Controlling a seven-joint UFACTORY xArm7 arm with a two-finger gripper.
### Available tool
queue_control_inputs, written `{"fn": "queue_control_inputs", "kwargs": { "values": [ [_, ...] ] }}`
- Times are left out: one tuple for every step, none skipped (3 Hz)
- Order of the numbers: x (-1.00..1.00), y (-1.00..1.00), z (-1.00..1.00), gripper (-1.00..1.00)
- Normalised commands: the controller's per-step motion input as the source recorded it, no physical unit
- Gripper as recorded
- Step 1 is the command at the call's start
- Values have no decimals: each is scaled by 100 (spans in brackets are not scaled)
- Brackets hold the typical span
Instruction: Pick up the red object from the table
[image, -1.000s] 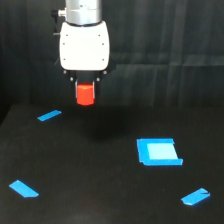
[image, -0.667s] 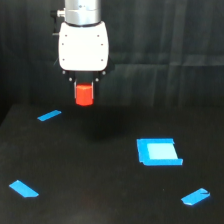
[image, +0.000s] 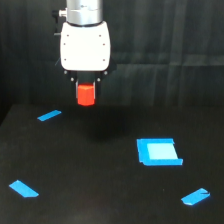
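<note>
The red object (image: 85, 95) is a small bright red-orange block. It hangs between the fingers of my gripper (image: 85, 92), held well above the black table (image: 100, 180). The gripper is shut on it, under the white arm head (image: 85, 45) at the upper left of the exterior view. The fingers are dark and mostly hidden against the dark background.
A blue square (image: 158, 151) lies on the table at the exterior view's right. Blue tape strips lie at the left back (image: 49, 116), the left front (image: 23, 188) and the right front (image: 195, 197).
The gripper with the red object has stayed at about the same height; nothing has visibly changed.
</note>
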Motion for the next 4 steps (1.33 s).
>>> {"fn": "queue_control_inputs", "kwargs": {
  "values": [
    [6,-2,-2,-98],
    [2,0,5,-100],
    [-3,-3,4,-98],
    [0,-14,6,-95]
  ]
}}
